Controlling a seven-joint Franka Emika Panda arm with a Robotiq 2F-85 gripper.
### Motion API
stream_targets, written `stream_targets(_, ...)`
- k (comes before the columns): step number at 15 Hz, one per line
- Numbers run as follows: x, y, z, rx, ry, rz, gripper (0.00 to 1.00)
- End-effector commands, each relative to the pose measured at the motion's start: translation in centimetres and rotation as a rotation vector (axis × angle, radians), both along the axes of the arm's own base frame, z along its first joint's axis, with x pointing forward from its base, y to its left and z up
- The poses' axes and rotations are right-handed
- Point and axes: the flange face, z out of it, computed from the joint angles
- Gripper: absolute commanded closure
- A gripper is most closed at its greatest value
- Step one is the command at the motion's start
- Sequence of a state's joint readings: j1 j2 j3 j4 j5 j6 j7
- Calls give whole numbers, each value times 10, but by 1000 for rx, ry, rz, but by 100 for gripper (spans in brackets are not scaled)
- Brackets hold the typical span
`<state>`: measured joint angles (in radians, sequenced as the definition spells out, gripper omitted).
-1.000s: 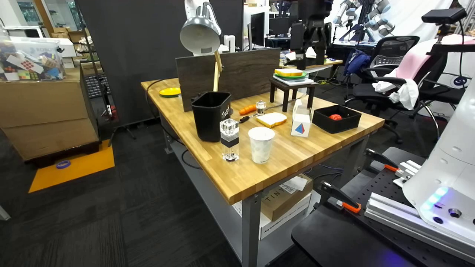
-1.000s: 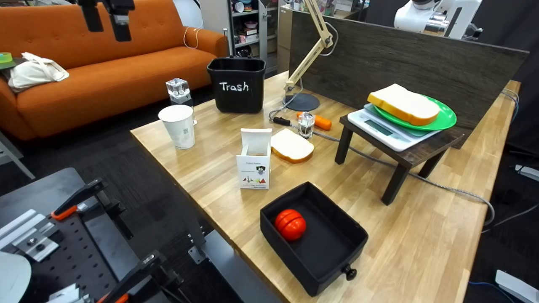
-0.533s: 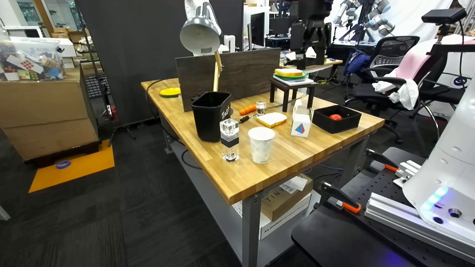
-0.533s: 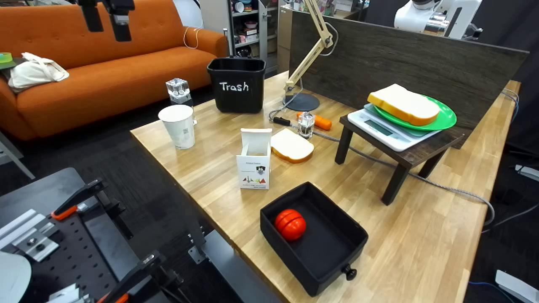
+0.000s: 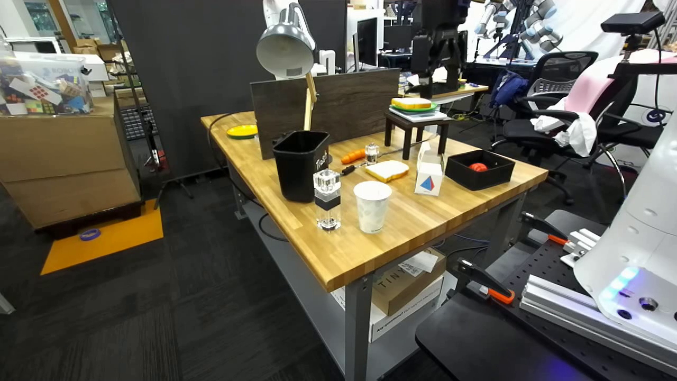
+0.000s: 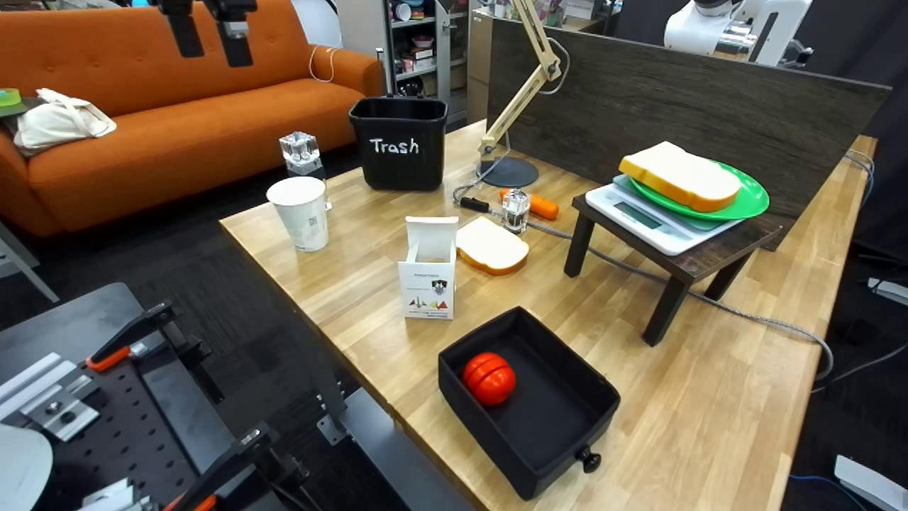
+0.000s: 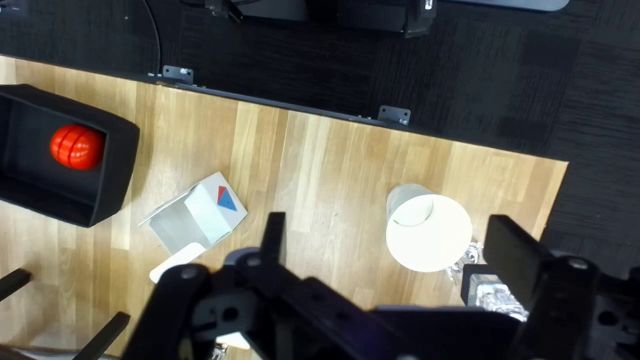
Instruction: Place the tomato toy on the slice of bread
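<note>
The tomato toy (image 6: 489,380) is round and red-orange. It lies in the black tray (image 6: 543,397) and also shows in the wrist view (image 7: 77,147) and an exterior view (image 5: 478,168). One slice of bread (image 6: 492,245) lies flat on the table behind the white box; it shows in an exterior view (image 5: 387,171) too. Another slice of bread (image 6: 681,177) rests on the green plate (image 6: 753,195). My gripper (image 7: 389,220) is open and empty, high above the table near the white cup; both exterior views show it (image 5: 440,89) (image 6: 214,55).
A white cup (image 6: 301,216) and clear grinder (image 7: 495,295) stand below my gripper. The open white box (image 6: 428,280) stands between cup and tray. A black trash bin (image 6: 401,145), lamp (image 6: 521,81), carrot (image 6: 543,207), small shaker (image 6: 516,211) and stool (image 6: 699,259) with scale stand farther back.
My gripper has shifted slightly, rightward in an exterior view where it is seen over the sofa. It stays open. The tomato toy, bread slices and tray have not moved.
</note>
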<state>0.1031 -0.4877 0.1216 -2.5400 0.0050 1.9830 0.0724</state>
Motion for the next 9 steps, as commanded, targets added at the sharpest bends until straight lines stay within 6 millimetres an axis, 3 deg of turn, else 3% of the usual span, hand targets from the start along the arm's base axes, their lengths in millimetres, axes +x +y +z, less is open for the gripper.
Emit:
stream_targets(1,22,-9,-7,-19,-31,-27,0)
stream_targets(2,10,-6,-3,-9,-21,-9,0)
stream_targets(9,18,-8,-9,-8,-24,-18,0)
